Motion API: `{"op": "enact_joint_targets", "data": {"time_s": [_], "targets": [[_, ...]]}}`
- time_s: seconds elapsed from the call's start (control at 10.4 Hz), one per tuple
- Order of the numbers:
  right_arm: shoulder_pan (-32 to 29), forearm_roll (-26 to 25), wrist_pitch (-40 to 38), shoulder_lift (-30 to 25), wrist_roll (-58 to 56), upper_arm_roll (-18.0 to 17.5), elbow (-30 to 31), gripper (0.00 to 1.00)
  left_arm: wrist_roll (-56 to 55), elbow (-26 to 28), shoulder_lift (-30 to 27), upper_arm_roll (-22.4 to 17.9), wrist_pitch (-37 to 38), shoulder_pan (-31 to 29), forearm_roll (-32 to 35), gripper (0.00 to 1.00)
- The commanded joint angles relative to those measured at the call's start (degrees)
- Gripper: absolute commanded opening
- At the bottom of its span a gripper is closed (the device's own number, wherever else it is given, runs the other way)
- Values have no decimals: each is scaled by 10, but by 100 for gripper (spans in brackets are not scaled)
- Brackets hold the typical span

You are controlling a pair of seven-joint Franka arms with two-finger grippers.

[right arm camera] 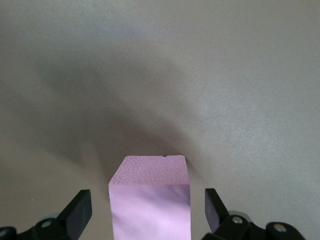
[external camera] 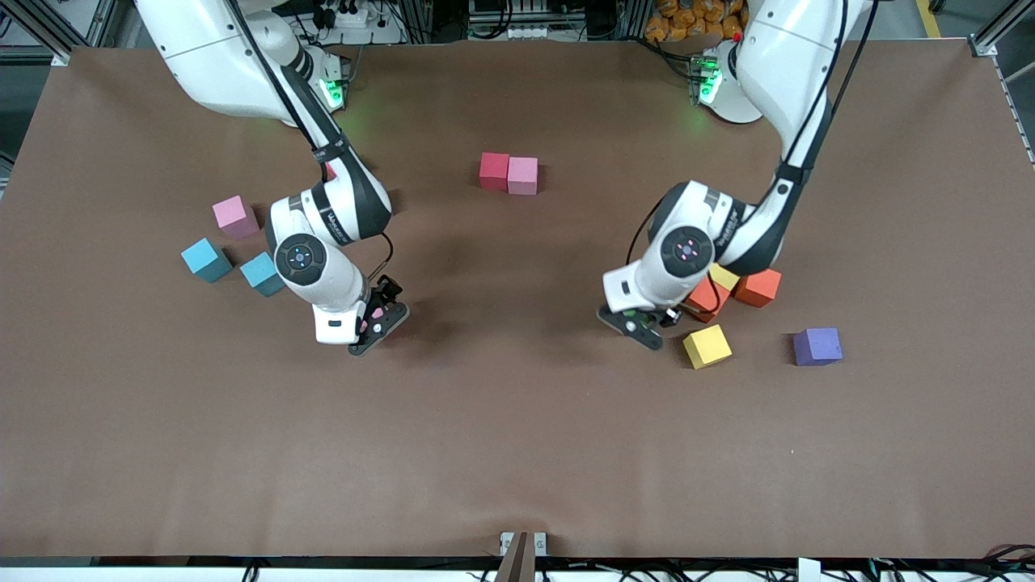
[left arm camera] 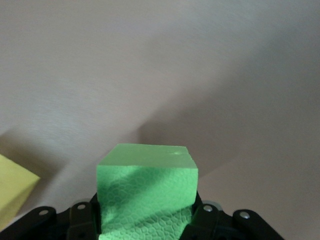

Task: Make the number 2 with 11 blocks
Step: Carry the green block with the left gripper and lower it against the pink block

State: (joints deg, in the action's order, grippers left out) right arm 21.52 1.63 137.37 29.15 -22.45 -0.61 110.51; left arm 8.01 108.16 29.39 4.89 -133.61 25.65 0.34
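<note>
My left gripper (external camera: 647,327) is shut on a green cube (left arm camera: 145,185), low over the table beside a yellow cube (external camera: 707,346); it also shows in the left wrist view (left arm camera: 146,218). My right gripper (external camera: 378,317) is open around a pink cube (right arm camera: 150,200), with a gap on each side; it also shows in the right wrist view (right arm camera: 148,212). A red cube (external camera: 494,170) and a pink cube (external camera: 523,175) touch side by side mid-table. Two light blue cubes (external camera: 206,259) (external camera: 263,274) and a pink cube (external camera: 235,215) lie by the right arm.
Two orange cubes (external camera: 707,297) (external camera: 758,287) and a second yellow cube (external camera: 724,276) cluster under the left arm's wrist. A purple cube (external camera: 817,346) lies toward the left arm's end of the table. The brown table (external camera: 517,453) is bare nearer the front camera.
</note>
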Motion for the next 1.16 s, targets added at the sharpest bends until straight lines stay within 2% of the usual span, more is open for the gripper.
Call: {"op": "enact_joint_targets", "data": {"time_s": [0.0, 0.1, 0.19, 0.29, 0.39, 0.58, 0.77, 1.06], "targets": [[2, 2, 31, -7, 5, 1, 24, 100, 34, 95, -87, 38, -4, -1, 26, 41], [3, 2, 36, -6, 5, 1, 27, 100, 47, 136, -113, 52, -37, -1, 48, 53], [5, 2, 38, -6, 5, 2, 28, 65, 73, 177, -132, 64, -77, -1, 51, 48], [5, 2, 39, -6, 5, 2, 28, 22, 80, 211, -143, 86, -102, 0, 50, 42], [5, 2, 37, -6, 5, 2, 28, 18, 80, 234, -146, 102, -121, 0, 50, 36], [11, 2, 30, -12, 7, 1, 23, 17, 81, 254, -145, 139, -144, 3, 52, 34], [21, 2, 24, -23, 17, 2, 15, 17, 82, 260, -145, 154, -155, 24, 69, 30], [32, 2, -35, -24, 55, 3, -27, 19, 82, 271, -144, 169, -155, 27, 119, 28]]}}
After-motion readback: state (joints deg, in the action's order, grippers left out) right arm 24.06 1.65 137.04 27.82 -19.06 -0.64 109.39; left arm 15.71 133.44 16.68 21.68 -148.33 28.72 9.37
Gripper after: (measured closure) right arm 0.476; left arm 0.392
